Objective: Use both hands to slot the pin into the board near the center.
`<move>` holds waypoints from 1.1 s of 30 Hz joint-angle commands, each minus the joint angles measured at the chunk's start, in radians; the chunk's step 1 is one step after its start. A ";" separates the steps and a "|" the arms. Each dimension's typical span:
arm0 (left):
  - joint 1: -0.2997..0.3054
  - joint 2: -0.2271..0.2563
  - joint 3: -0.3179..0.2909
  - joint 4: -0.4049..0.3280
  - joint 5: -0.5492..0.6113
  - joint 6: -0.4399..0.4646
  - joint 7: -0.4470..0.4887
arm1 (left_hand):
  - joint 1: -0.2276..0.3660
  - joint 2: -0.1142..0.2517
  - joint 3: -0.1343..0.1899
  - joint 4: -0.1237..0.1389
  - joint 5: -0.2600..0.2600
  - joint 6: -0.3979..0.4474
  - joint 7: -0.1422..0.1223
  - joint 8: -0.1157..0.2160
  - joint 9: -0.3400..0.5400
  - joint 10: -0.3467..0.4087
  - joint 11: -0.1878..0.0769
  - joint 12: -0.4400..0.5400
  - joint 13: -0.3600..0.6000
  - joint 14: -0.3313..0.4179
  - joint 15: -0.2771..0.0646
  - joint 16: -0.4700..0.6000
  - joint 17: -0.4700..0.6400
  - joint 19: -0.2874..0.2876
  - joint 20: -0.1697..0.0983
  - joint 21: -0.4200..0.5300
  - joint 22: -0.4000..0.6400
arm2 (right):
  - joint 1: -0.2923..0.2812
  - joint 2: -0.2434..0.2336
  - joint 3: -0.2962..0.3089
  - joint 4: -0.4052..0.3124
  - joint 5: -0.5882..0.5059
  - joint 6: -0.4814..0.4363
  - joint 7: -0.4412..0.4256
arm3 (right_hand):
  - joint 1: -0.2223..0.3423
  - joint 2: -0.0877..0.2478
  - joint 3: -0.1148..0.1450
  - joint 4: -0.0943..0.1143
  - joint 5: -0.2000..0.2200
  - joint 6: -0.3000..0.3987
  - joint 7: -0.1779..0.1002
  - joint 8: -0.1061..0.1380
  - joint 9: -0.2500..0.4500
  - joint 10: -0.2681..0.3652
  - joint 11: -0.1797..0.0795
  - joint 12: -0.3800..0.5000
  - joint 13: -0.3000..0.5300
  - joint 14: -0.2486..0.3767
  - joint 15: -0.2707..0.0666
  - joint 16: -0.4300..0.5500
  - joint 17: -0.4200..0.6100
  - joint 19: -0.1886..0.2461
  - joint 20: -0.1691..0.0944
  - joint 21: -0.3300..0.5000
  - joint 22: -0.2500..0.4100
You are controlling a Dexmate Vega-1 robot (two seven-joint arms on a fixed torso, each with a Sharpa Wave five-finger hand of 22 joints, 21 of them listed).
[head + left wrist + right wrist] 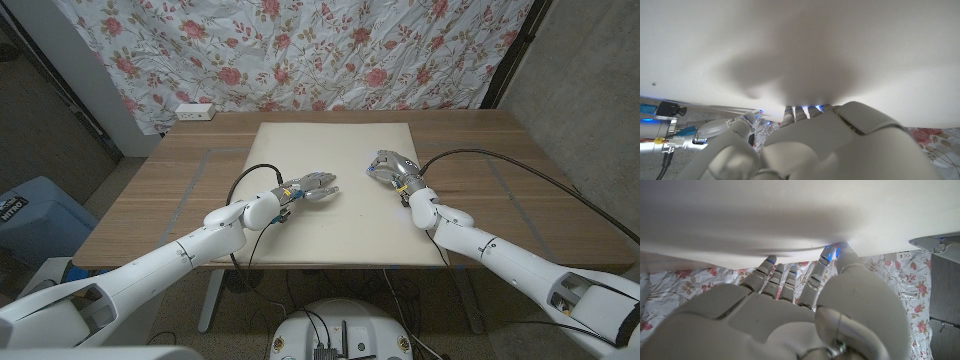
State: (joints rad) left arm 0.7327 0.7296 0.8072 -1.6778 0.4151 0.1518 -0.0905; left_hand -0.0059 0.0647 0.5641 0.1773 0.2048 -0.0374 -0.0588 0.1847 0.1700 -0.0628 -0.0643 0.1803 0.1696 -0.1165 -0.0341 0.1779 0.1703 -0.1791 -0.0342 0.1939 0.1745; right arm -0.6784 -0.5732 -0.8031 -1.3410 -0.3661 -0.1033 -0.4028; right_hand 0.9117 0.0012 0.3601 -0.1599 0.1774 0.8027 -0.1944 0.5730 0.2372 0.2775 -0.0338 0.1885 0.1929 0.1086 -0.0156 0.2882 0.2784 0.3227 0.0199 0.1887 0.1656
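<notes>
A large cream board (330,145) lies in the middle of the wooden table (170,200). My left hand (312,188) sits over the board's near middle, fingers stretched out towards the right hand. My right hand (390,166) is a short way off over the board's right part, fingers curved down to the surface. In the left wrist view the left hand (840,145) reaches to the pale board (800,45) with nothing visible in it. In the right wrist view the right hand (790,320) has its thumb and index fingertips (832,255) together by the board (790,215). I make out no pin in either hand.
A white power strip (194,111) lies at the table's back left corner. Black cables (490,156) run across the table's right side to the right arm. A floral curtain (300,50) hangs behind, and a blue bin (35,215) stands on the floor at the left.
</notes>
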 commanded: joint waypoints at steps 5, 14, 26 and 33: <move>0.007 0.003 -0.002 -0.006 -0.003 0.004 0.008 | 0.012 0.121 0.007 0.001 0.005 0.007 -0.004 0.004 0.003 0.005 0.002 0.004 0.003 0.003 -0.032 0.004 0.005 -0.029 -0.124 0.006 0.002 | -0.004 -0.010 0.005 -0.010 0.004 0.015 0.017 | -0.015 -0.033 -0.012 0.001 -0.001 -0.050 0.009 -0.021 -0.002 -0.029 0.012 -0.004 0.005 -0.013 0.013 -0.007 0.004 -0.002 0.012 -0.001 0.005; 0.003 0.004 -0.002 -0.003 -0.006 -0.001 0.002 | 0.011 0.121 0.010 0.001 0.005 0.007 -0.003 0.004 0.003 0.004 0.002 0.003 0.003 0.003 -0.032 0.005 0.005 -0.028 -0.123 0.006 0.002 | -0.006 -0.014 0.010 -0.011 0.006 0.027 0.019 | -0.025 -0.042 -0.017 0.003 0.000 -0.092 0.013 -0.037 -0.004 -0.042 0.020 -0.003 0.006 -0.019 0.022 -0.011 0.005 -0.007 0.016 -0.001 0.005; -0.004 0.003 0.000 0.008 -0.008 -0.008 -0.004 | 0.011 0.121 0.014 0.001 0.005 0.008 -0.004 0.004 0.003 0.005 0.001 0.004 0.003 0.003 -0.032 0.004 0.006 -0.027 -0.122 0.006 0.002 | 0.003 -0.019 0.010 -0.006 0.011 0.045 0.047 | -0.038 -0.053 -0.024 0.006 0.001 -0.127 0.021 -0.051 -0.006 -0.069 0.030 -0.005 0.007 -0.034 0.034 -0.019 0.006 -0.021 0.025 -0.004 0.005; -0.006 0.002 0.000 0.010 -0.009 -0.009 -0.004 | 0.011 0.121 0.016 0.002 0.004 0.008 -0.003 0.003 0.003 0.005 0.001 0.004 0.003 0.002 -0.032 0.004 0.006 -0.027 -0.122 0.006 0.002 | 0.009 -0.023 0.013 -0.001 0.020 0.055 0.067 | -0.055 -0.063 -0.031 0.010 0.002 -0.165 0.028 -0.065 -0.007 -0.096 0.038 -0.007 0.008 -0.053 0.045 -0.028 0.007 -0.037 0.034 -0.005 0.005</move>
State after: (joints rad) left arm 0.7314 0.7326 0.8062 -1.6729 0.4078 0.1463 -0.0905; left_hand -0.0059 0.0647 0.5716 0.1802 0.2048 -0.0374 -0.0588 0.1847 0.1695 -0.0629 -0.0643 0.1801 0.1703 -0.1165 -0.0341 0.1743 0.1766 -0.1771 -0.0321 0.1976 0.1741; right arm -0.6777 -0.5901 -0.7934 -1.3486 -0.3555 -0.0646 -0.3622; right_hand 0.8737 -0.0580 0.3338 -0.1530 0.1777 0.6475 -0.1678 0.5137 0.2266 0.1939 0.0002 0.1846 0.1981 0.0650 0.0274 0.2649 0.2811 0.2942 0.0484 0.1878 0.1660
